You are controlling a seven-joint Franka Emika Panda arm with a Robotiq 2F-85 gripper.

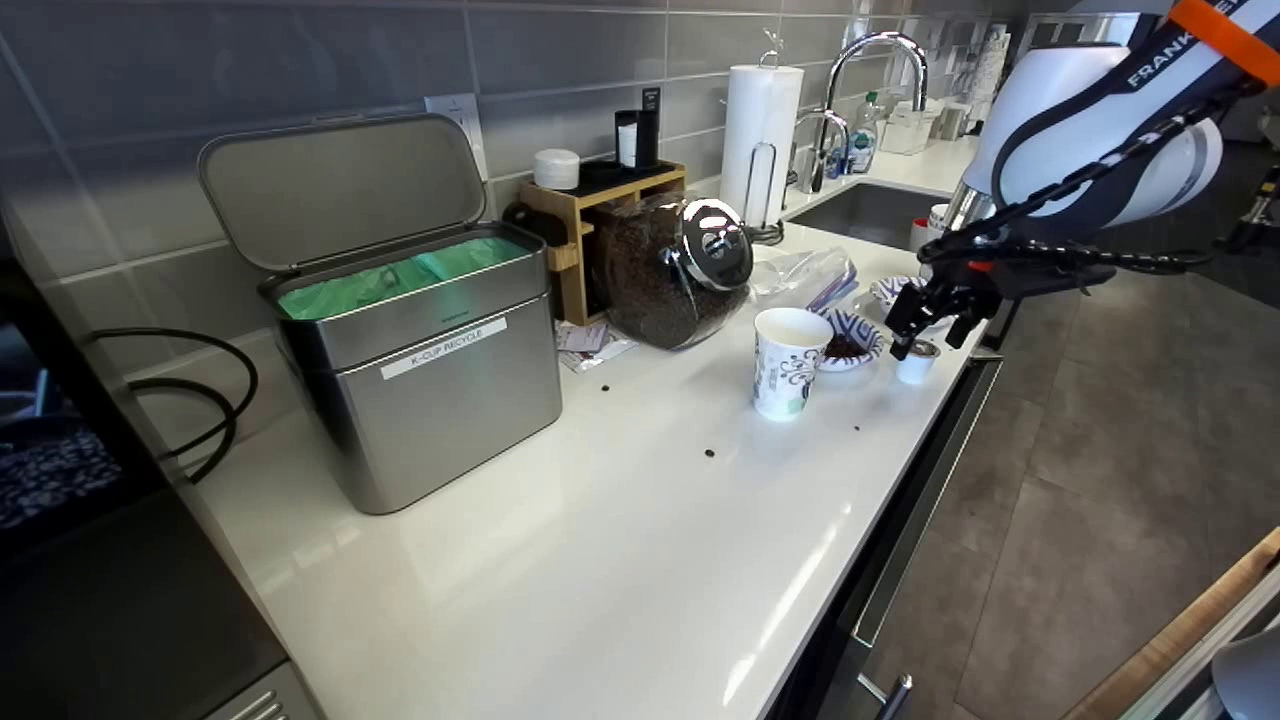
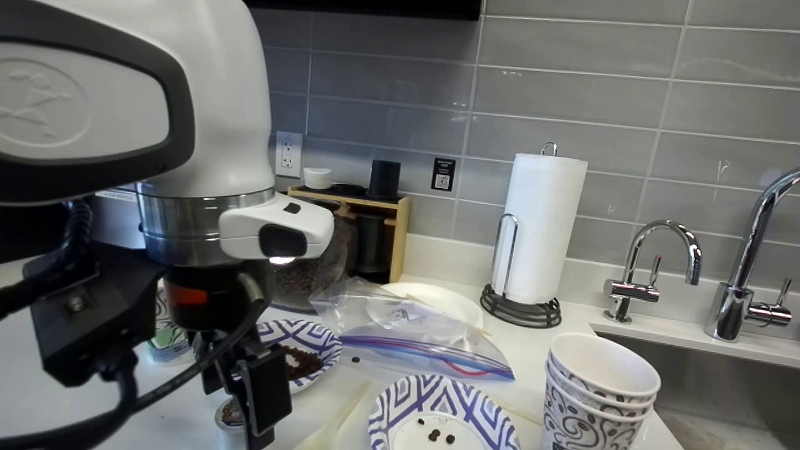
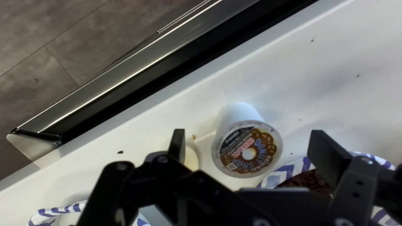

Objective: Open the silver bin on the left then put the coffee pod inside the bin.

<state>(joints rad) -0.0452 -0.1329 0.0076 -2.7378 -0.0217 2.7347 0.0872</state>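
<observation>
One upright coffee pod point(image 1: 917, 364), framed between the jaws! Hovers close with gripper point(image 3: 248, 142) spread wide. Well away from jaws, silver bin point(image 1: 465, 410), lid point(image 1: 345, 190) raised.

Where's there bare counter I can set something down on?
Bare but for specks: the countertop bordered by the silver bin, paper cup and front edge. Crowded: around the coffee pod, patterned paper plate beside it, open jaws close by.

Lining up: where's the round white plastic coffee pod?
Wrist view, right of centre: the pod appears framed by the open black pincer, beside a round blue-white paper plate.
</observation>
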